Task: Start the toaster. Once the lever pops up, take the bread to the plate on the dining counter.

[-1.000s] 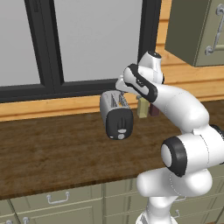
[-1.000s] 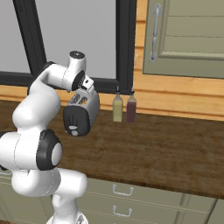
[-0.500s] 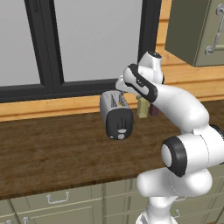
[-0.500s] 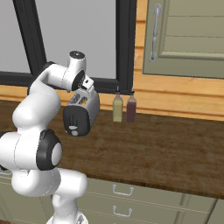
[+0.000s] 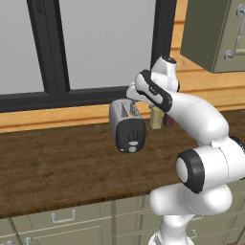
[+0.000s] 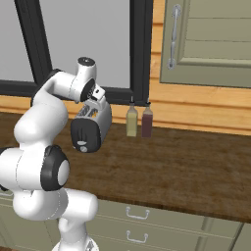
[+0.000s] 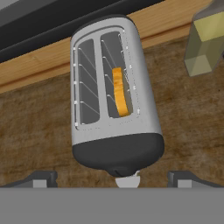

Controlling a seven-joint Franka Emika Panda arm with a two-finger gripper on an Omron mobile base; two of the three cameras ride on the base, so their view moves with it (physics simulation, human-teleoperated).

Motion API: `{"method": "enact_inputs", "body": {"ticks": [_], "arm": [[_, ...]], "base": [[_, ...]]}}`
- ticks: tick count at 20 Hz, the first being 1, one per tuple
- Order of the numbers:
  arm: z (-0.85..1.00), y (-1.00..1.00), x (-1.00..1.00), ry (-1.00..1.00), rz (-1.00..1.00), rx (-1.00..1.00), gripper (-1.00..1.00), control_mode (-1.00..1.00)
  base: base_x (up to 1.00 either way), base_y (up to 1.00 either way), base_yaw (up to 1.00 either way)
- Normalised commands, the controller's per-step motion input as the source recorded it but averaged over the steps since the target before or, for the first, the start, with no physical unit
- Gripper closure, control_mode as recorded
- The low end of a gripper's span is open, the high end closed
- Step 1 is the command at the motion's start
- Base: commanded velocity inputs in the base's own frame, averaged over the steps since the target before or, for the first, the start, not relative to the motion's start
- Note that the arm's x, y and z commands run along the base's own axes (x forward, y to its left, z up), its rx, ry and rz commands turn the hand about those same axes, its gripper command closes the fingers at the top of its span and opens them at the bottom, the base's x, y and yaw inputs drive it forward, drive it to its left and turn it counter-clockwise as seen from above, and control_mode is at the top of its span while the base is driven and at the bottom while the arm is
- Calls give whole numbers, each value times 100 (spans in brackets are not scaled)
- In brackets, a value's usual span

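I'm looking at a dark wood counter (image 5: pixel 57 162) with handled drawers below, running under a black-framed window (image 5: pixel 95 48). An olive wall cabinet (image 6: pixel 211 44) is hanging over the counter's right end.

The arm (image 5: pixel 191 115) is arching up and over and is blocking much of the counter's middle in both base views.

The toaster (image 5: pixel 127 125) is sitting near the counter's back edge, by the wood sill, with its black end panel facing the front edge. In the left base view I'm seeing the round knob low on that panel. I can't pick out the lever.

Two small bottles are standing just right of the toaster by the back edge: a yellowish one (image 6: pixel 131 121) and a dark red one (image 6: pixel 146 120), side by side. In the left base view the arm is covering the tops of both.

The bread (image 7: pixel 119 91) is sitting edge-up in one slot, orange-brown crust showing; the other slot is looking empty.

The gripper (image 7: pixel 112 177) is hanging over the toaster's black end. Both fingertips (image 7: pixel 43 177) are sitting well apart at the bottom of the hand view, so the jaws are wide with nothing between them.
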Motion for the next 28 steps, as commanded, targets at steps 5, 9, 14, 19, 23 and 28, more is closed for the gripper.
{"method": "enact_inputs", "body": {"ticks": [5,9,14,19,23,28], "arm": [[0,0,0,0,0,0,-100,-100],[0,0,0,0,0,0,-100,-100],[0,0,0,0,0,0,-100,-100],[0,0,0,0,0,0,-100,-100],[0,0,0,0,0,0,-100,-100],[0,0,0,0,0,0,-100,-100]], "base": [[0,0,0],[0,0,0],[0,0,0],[0,0,0],[0,0,0],[0,0,0]]}}
